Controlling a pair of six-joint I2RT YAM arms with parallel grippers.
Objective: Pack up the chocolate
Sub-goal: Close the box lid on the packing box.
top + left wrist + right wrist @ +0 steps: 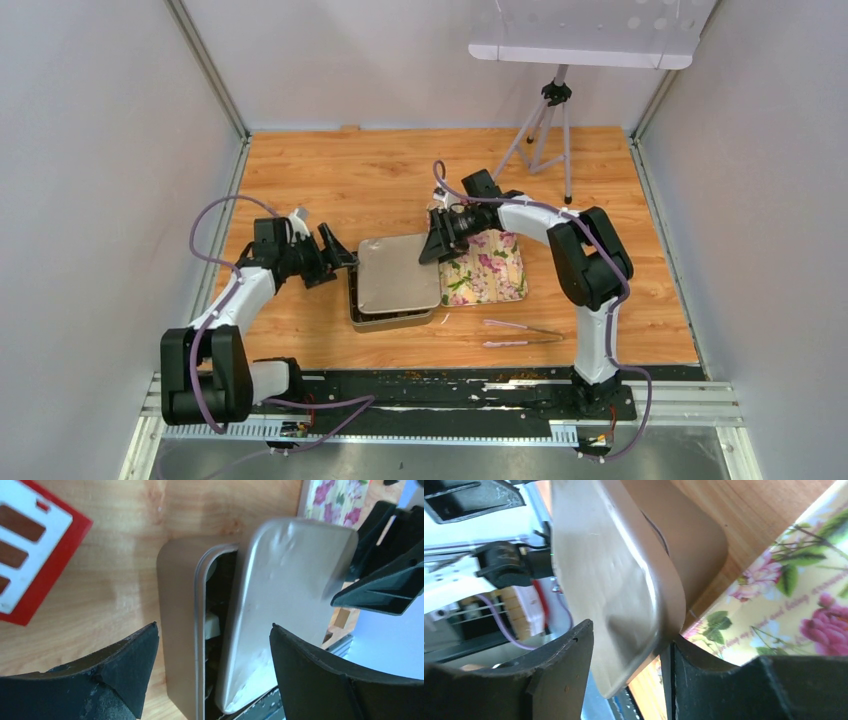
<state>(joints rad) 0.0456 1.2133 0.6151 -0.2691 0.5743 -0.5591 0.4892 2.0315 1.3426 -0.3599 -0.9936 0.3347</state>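
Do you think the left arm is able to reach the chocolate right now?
Probably not: the lid, released by the right gripper, covers nearly all the tin, leaving the chocolate only a narrow slit.

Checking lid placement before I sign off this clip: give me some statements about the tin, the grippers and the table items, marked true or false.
1. The lid sits squarely shut on the tin. False: it lies askew, leaving a gap.
2. The left gripper is open. True.
3. The right gripper holds nothing. True: it has released the lid's edge.
4. The tweezers lie on the table, touched by neither gripper. True.
5. The floral tray lies left of the tin. False: it lies to its right.
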